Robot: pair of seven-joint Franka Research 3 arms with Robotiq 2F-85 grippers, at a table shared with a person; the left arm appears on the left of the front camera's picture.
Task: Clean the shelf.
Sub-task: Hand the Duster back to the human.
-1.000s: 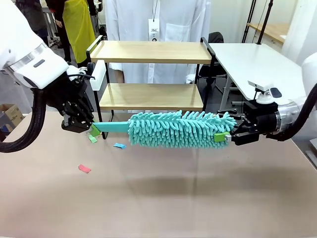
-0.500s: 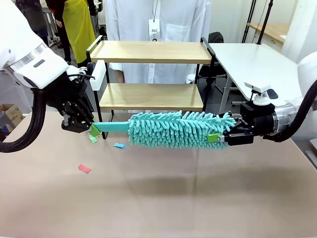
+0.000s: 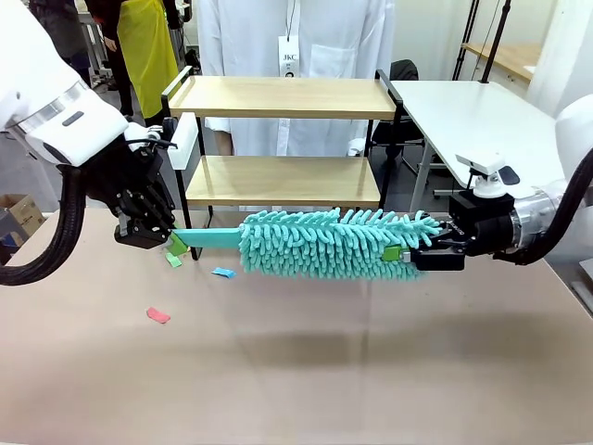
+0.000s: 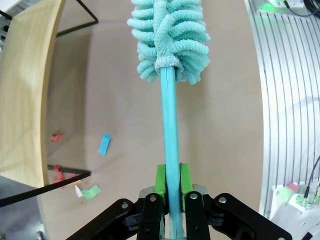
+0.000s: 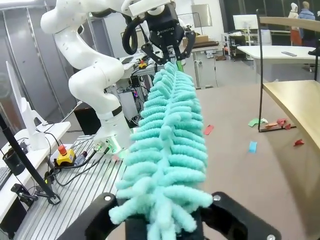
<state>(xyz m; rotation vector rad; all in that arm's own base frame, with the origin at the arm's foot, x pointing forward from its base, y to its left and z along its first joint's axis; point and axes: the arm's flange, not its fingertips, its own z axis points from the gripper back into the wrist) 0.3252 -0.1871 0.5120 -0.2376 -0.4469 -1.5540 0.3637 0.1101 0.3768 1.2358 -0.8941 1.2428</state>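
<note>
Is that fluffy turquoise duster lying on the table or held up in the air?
Held up. The duster hangs level above the table, casting a shadow beneath; left gripper clamps its handle, right gripper its fluffy tip.

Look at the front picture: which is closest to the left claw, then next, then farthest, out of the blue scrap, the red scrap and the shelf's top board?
From the left claw:
1. Blue scrap, on the table just right of it, under the duster handle.
2. Red scrap, on the table, nearer the camera.
3. The shelf's top board, up high, toward the person.

White arms (image 3: 56, 102), black cabling, black grippers with green pads (image 4: 160, 181).
</note>
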